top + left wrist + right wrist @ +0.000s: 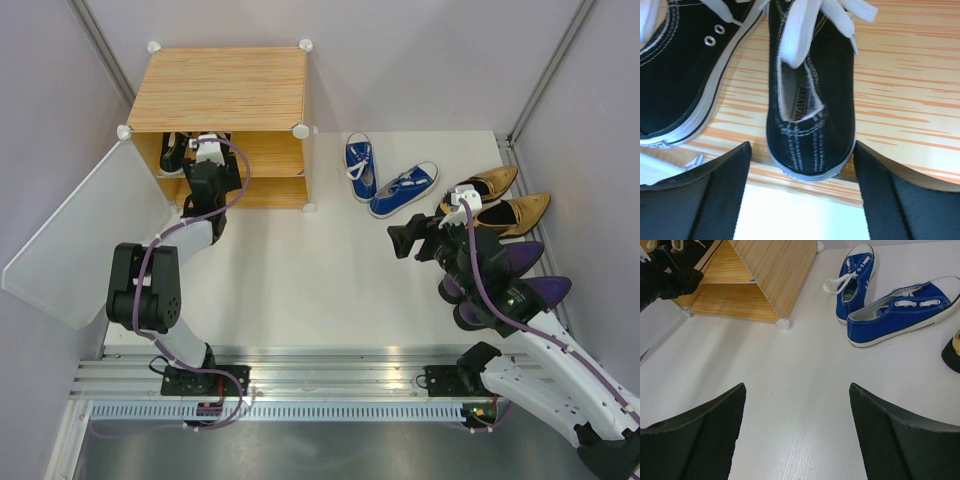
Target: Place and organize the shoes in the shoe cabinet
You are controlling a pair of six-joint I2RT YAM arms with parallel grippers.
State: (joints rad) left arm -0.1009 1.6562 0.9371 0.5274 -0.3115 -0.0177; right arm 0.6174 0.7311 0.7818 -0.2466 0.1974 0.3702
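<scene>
Left end effector (pixel 802 150), released, straddles the black sneaker (pixel 810 100) at its heel; the shoe's long axis runs straight ahead, seemingly untouched.

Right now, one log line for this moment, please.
left gripper open around black white-laced sneaker on wood-grain cabinet shelf | right gripper open, empty

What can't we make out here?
- Black sneakers: top view, mostly under the cabinet top and left arm; toes cut off in left wrist view.
- Purple heels: top view, partly covered by the right arm.
- Cabinet's lower shelf: back hidden by the upper shelf, top view.
</scene>
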